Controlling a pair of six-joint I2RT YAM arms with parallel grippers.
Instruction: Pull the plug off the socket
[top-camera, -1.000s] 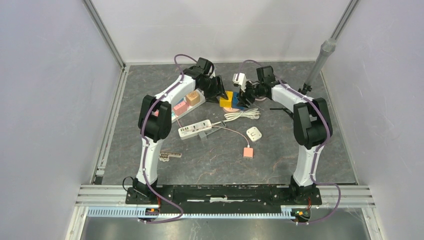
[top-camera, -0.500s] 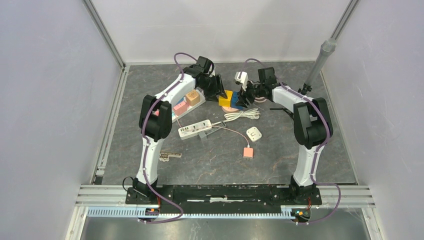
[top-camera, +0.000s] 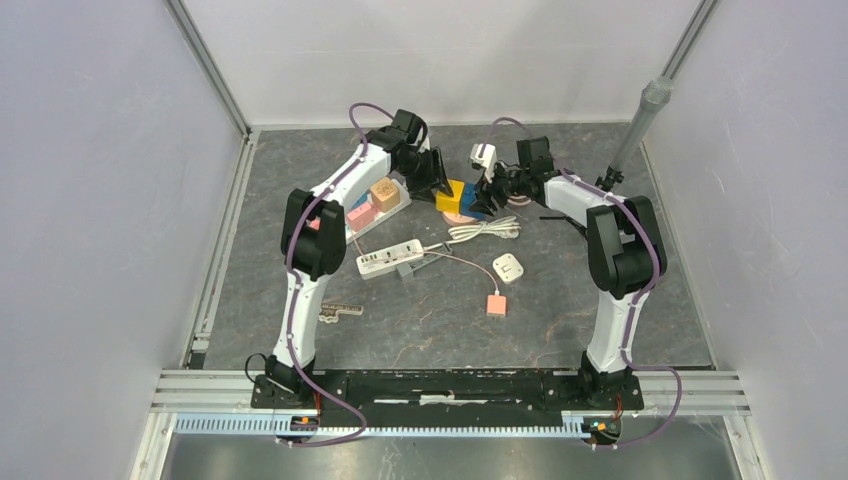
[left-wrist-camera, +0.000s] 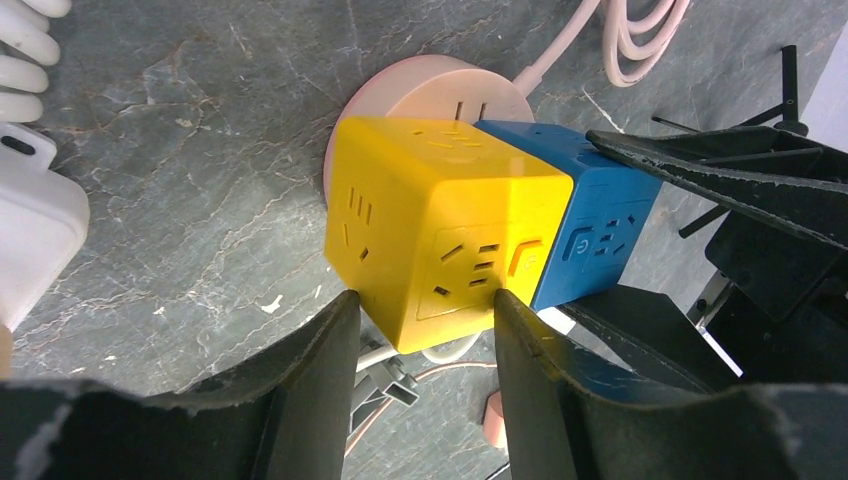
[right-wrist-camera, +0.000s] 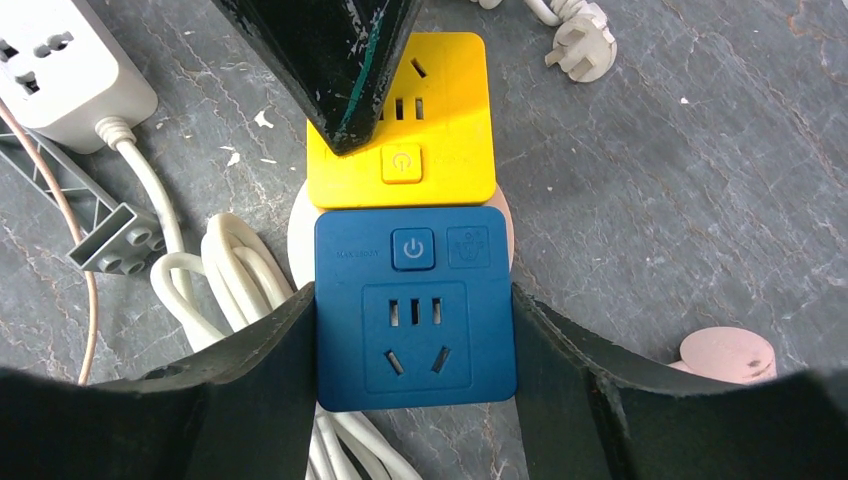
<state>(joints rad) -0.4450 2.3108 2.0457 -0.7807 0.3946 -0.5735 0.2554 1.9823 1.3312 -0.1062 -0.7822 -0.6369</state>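
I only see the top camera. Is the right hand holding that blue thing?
Observer: Yes. On its wrist camera the right gripper has a finger touching each side of the blue cube.
Child: Is the yellow one stuck to it?
Observer: The yellow cube sits flush against it, both in the air above a pink round base.
Child: Does the left hand have the yellow one?
Observer: The left gripper straddles its corner; whether it squeezes, I can't tell.
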